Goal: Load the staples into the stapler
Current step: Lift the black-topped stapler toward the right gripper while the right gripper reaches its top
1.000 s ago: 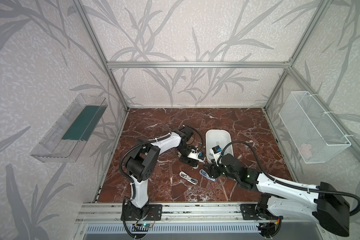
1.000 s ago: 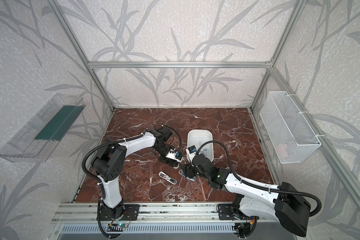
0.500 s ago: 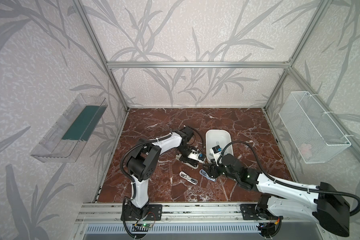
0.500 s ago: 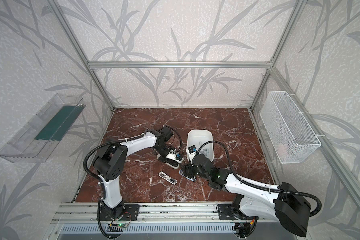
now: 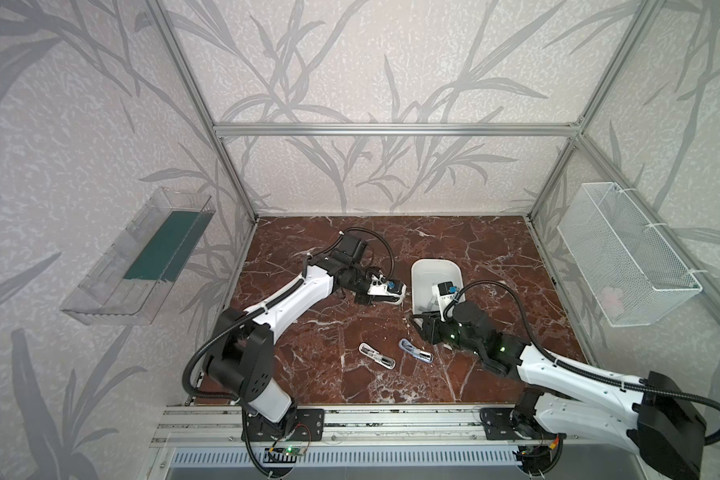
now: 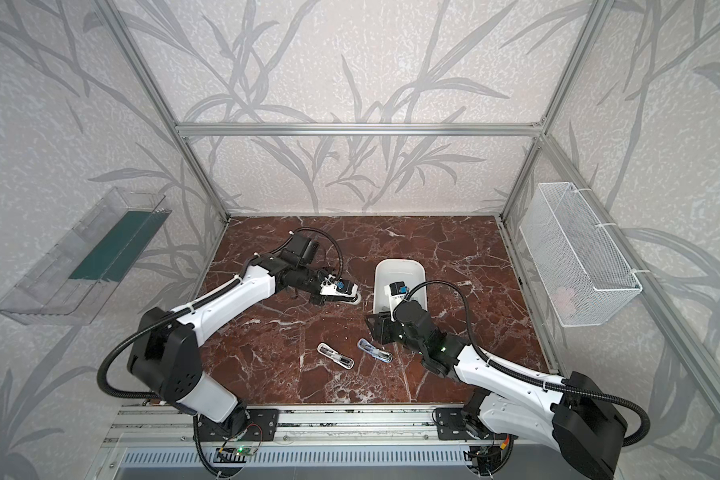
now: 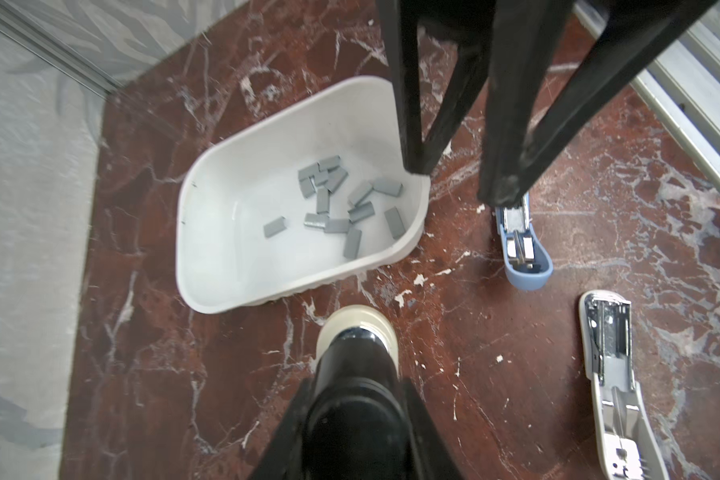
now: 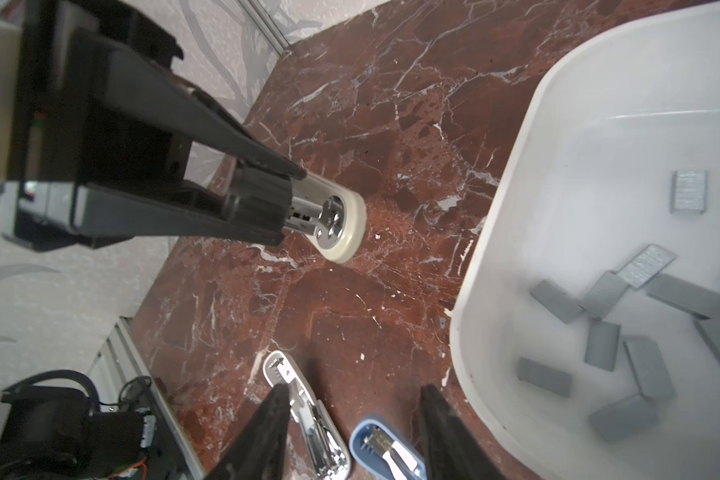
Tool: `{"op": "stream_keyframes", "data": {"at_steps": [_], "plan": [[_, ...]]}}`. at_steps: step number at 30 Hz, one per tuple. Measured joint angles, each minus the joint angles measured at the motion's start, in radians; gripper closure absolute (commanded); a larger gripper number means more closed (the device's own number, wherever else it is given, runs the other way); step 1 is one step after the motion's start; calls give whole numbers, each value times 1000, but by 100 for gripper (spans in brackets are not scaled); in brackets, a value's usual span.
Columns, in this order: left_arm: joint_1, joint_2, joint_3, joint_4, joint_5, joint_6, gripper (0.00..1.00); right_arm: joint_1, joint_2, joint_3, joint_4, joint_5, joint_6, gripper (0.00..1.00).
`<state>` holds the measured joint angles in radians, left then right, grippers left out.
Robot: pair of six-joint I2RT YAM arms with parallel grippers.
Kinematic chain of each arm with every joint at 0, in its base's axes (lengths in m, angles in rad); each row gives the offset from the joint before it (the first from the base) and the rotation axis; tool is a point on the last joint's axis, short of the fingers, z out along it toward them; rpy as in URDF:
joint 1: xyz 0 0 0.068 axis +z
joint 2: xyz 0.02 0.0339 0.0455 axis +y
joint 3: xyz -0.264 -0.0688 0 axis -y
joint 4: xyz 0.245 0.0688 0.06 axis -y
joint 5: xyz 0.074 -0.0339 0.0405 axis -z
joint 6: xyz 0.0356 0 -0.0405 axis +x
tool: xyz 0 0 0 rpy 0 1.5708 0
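Observation:
My left gripper [image 5: 380,288] is shut on a black and cream stapler [image 8: 341,224], which is held well above the marble table; it also shows in the left wrist view as the stapler [image 7: 356,357] between my fingers. Several grey staples [image 7: 333,199] lie loose in a white tub [image 7: 208,266], and the same staples [image 8: 641,332] show in the right wrist view. My right gripper [image 8: 355,390] hangs open beside the tub [image 5: 417,266], well above the table, where a blue stapler [image 8: 385,449] lies open. Nothing is between its fingers.
A white stapler [image 5: 377,356] lies open next to the blue stapler [image 5: 415,350] near the front. A wire basket [image 5: 624,257] hangs on the right wall and a clear tray [image 5: 142,257] on the left wall. An aluminium rail runs along the front edge.
The left jaws have closed in on the black and cream stapler. The right jaws have narrowed somewhat. The left arm has risen; the right arm has not shifted much.

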<state>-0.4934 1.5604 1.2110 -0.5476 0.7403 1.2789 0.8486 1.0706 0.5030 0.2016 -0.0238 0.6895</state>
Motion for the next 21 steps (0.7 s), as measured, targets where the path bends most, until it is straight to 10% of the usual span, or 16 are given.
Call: {"op": "stream_keyframes", "data": {"at_steps": [11,21], "plan": [[-6,-67,-91,58,45,-44,100,-4,92,33,135,-68,82,62],[27,5,77,-162,136,-6,100,-4,-88,21,77,-65,-331,69]]}}
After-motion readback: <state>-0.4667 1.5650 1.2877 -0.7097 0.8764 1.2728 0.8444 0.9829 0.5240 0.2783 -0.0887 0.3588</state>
